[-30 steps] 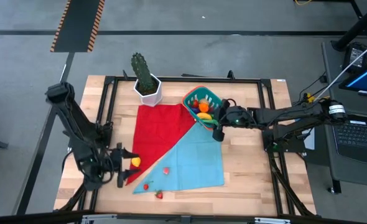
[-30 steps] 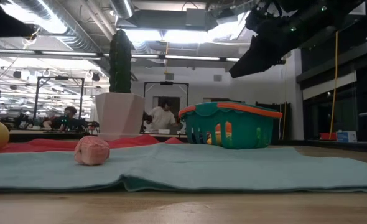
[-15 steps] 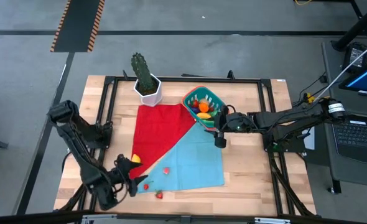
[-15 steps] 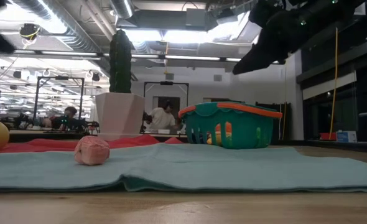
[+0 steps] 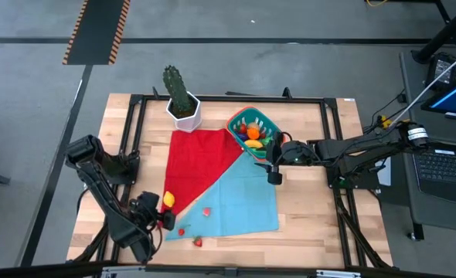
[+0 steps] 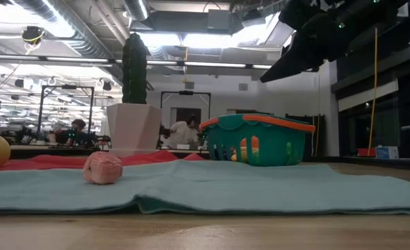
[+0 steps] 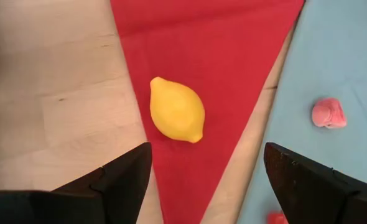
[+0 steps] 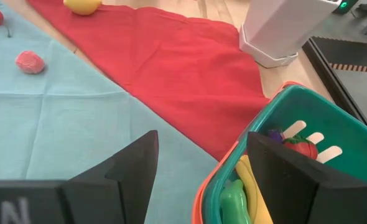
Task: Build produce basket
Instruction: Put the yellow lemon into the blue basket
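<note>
Fingers of your left gripper [image 7: 202, 168] stand apart, flanking the smooth oval lemon [image 7: 176, 117] near the red cloth's [image 7: 221, 56] edge; right gripper's [image 8: 199, 168] fingers stand apart by the slotted basket [image 8: 295, 124].

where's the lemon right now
In the high view the lemon lies on the red cloth's near-left tip, just ahead of the open left gripper, with the pink berry nearby.

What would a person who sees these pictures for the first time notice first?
Probably the red cloth and the light blue cloth, spread side by side on the wooden table. At their far edge stands the teal basket, already holding produce, with the right gripper hanging open beside it. Near the front, the left gripper hangs open over the yellow lemon on the red cloth's tip.
</note>
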Controlling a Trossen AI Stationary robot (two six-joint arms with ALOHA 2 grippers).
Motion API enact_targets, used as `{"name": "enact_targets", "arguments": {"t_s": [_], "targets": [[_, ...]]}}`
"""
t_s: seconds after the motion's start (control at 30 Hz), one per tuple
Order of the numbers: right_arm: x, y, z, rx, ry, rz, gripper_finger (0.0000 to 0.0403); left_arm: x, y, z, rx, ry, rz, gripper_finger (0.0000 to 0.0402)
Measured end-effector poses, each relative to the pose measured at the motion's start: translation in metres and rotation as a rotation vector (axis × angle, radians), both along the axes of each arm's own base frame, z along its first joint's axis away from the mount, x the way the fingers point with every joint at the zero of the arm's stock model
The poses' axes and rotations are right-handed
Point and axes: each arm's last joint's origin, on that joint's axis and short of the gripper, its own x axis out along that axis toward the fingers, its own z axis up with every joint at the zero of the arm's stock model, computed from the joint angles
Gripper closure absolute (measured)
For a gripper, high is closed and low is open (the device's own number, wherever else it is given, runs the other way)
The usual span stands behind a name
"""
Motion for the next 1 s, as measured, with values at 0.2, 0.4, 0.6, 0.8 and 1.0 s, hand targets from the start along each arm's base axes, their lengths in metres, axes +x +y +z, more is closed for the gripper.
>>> {"name": "enact_targets", "arguments": {"t_s": [0.2,0.4,0.6,0.8,1.0], "targets": [[0.0,0.0,0.0,0.0,0.002,-0.001,0.0157,0.004,0.004,0.0,0.02,0.021,-0.007,0.0104],[0.0,0.0,0.0,0.002,0.003,-0.002,0.0157,0.012,0.007,0.0,0.027,0.047,-0.064,0.0104],[-0.001,0.0,-0.001,0.002,0.01,-0.002,0.0157,0.02,0.01,-0.001,0.029,0.063,-0.093,0.0104],[-0.001,0.0,-0.001,0.023,0.01,-0.016,0.0157,0.024,0.015,-0.002,0.012,0.087,-0.064,0.0104],[-0.001,0.0,-0.002,0.023,0.022,-0.018,0.0157,0.026,0.023,-0.009,-0.041,0.135,0.034,0.0104]]}}
